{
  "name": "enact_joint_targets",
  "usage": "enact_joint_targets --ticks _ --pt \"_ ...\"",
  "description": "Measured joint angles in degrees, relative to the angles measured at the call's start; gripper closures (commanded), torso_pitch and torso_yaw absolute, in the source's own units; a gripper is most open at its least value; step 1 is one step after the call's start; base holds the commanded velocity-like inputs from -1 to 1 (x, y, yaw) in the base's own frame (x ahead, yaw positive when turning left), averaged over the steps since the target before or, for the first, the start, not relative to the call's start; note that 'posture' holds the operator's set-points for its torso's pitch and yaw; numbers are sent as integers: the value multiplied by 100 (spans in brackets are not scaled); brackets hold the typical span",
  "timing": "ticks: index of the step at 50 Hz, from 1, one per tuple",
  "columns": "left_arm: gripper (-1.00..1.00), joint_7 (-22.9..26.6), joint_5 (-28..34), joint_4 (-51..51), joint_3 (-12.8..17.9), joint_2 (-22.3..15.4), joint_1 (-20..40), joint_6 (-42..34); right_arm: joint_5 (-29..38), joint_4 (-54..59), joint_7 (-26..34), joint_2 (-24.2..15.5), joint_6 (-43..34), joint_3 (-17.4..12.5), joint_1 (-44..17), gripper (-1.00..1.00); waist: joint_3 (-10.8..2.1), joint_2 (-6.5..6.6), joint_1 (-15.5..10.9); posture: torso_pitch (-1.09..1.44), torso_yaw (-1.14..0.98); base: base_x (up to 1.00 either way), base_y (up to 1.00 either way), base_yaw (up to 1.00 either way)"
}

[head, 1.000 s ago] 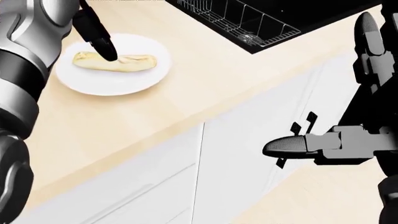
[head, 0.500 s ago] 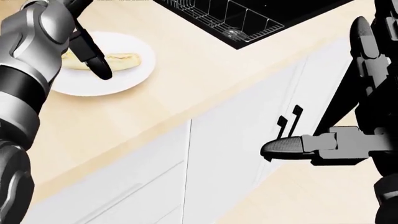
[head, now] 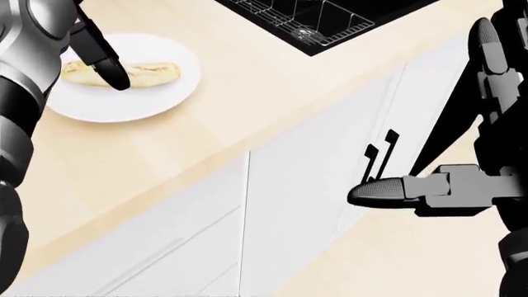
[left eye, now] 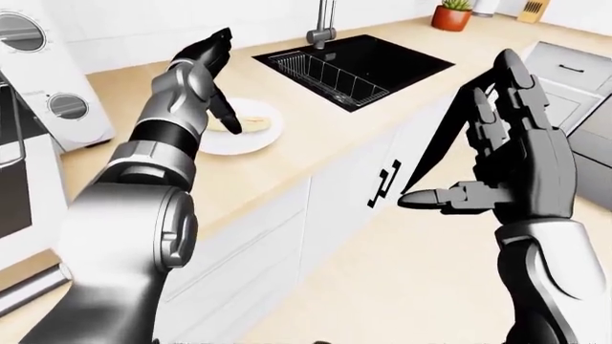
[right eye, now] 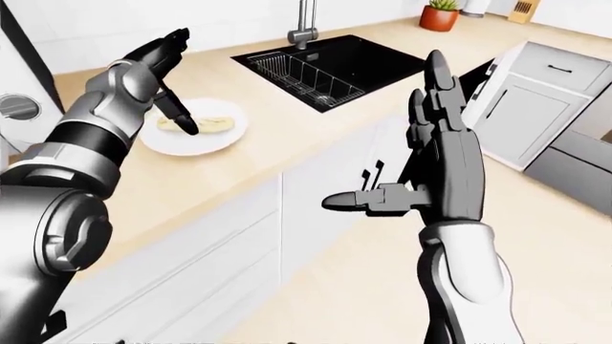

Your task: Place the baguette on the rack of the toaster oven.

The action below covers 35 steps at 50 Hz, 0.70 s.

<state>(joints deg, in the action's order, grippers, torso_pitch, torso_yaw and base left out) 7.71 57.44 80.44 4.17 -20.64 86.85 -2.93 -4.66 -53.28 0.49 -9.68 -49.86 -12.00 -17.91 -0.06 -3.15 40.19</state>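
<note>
A: Where does the baguette (head: 132, 72) lie?

B: On the white plate (head: 156, 99), on the pale wood counter (head: 247, 93), to the left of the black sink (right eye: 335, 64) in the head view. It has not been lifted.

A: And the left hand (right eye: 163, 72)?

B: It hangs over the plate with fingers spread, one dark finger (head: 103, 59) crossing the baguette's left part. It holds nothing. Whether that fingertip touches the bread cannot be told.

A: What has changed over the last second?

B: The whole head view has shifted: plate, sink and counter edge all slid together, so the camera moved, not the things. Against the bread, the finger now crosses at about the same place as a second ago.

A: The right hand (right eye: 421, 179)?

B: Raised over the floor beside the white cabinet doors (head: 314, 185), fingers straight, thumb out sideways, empty.

A: So how far along is the task?

B: Early, by the look of it. The grasp is not made, and the toaster oven (left eye: 29, 143) stands at the far left of the left-eye view, well apart from the plate
</note>
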Motion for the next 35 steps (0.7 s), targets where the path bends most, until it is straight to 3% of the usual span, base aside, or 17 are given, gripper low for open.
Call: enact_joint_targets --ticks 17,35 --pt "-100 19 39 11 17 -32 123 -83 -63 -20 -8 -3 35 -32 100 -100 275 -7 5 17 -67 0 0 0" --pt "-100 -267 306 9 -14 -144 301 -340 62 113 2 69 249 64 213 -100 554 -18 11 24 -67 0 0 0"
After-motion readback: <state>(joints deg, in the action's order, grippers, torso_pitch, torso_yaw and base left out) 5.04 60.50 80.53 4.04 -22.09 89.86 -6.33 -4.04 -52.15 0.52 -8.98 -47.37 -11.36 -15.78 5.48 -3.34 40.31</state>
